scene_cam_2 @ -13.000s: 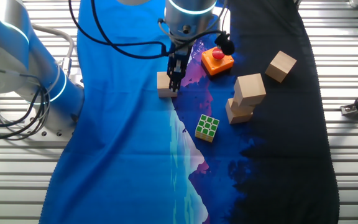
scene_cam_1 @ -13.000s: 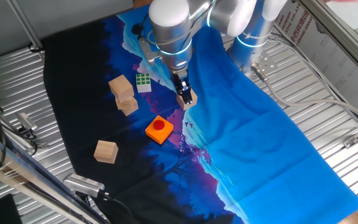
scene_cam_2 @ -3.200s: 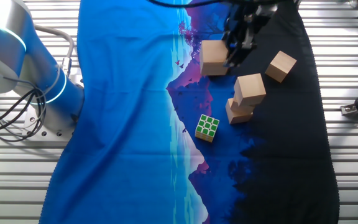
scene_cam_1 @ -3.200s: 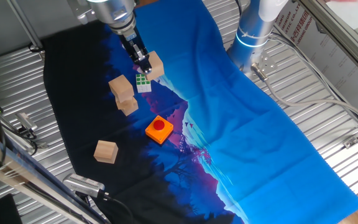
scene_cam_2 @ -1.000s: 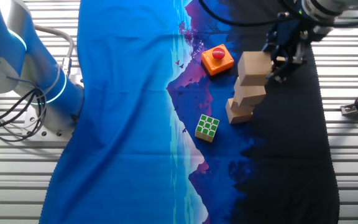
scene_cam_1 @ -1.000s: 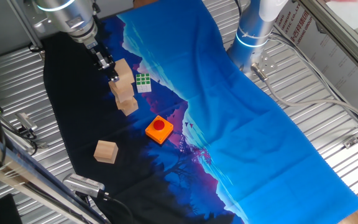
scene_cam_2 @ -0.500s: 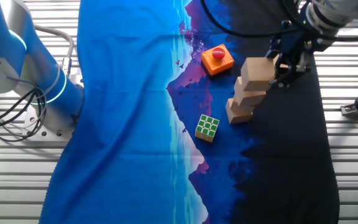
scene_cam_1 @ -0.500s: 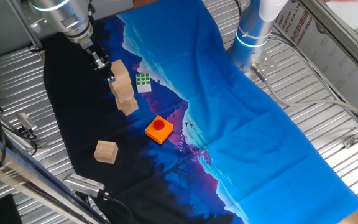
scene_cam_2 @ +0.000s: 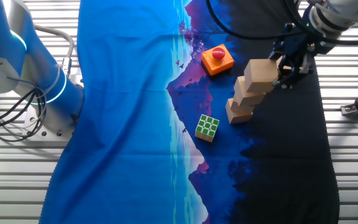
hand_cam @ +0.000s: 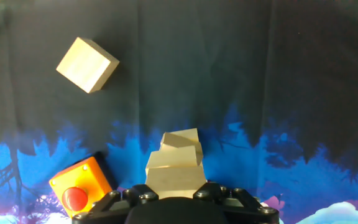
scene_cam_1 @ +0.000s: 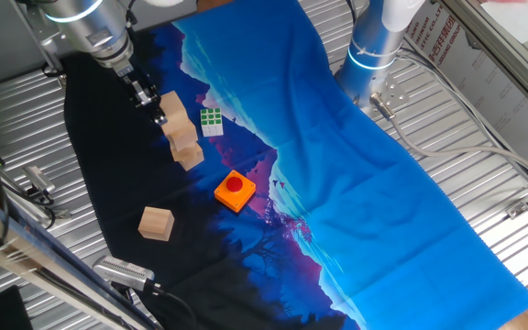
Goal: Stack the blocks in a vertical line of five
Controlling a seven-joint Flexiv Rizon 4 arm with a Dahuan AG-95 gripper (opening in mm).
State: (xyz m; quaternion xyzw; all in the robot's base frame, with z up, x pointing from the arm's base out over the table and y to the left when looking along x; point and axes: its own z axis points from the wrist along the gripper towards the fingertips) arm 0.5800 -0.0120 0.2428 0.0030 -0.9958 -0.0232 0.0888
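In one fixed view, the gripper (scene_cam_1: pixel 159 111) reaches down from the upper left and clamps the top wooden block (scene_cam_1: pixel 174 108), which is held above a stack of two more wooden blocks (scene_cam_1: pixel 186 147) on the dark part of the cloth-covered surface (scene_cam_1: pixel 356 211). A small green-and-white puzzle cube (scene_cam_1: pixel 212 121) lies just to the right of the stack, an orange square with a red button (scene_cam_1: pixel 235 190) lies nearer, and a lone wooden block (scene_cam_1: pixel 156 223) rests well apart at the near left. In the other fixed view, the gripper (scene_cam_2: pixel 283 73) comes in from the upper right, its fingers closed on the top block (scene_cam_2: pixel 261 74); the stack (scene_cam_2: pixel 244 104) below it steps unevenly, each cube shifted and turned from the one under it. The puzzle cube (scene_cam_2: pixel 207 127) lies near the stack's left, the orange button (scene_cam_2: pixel 217 60) farther back. In the hand view, the stack (hand_cam: pixel 174 163) rises just in front of the gripper's body, the lone block (hand_cam: pixel 87 64) lies at far left, and the orange button (hand_cam: pixel 81 185) sits at the near left.
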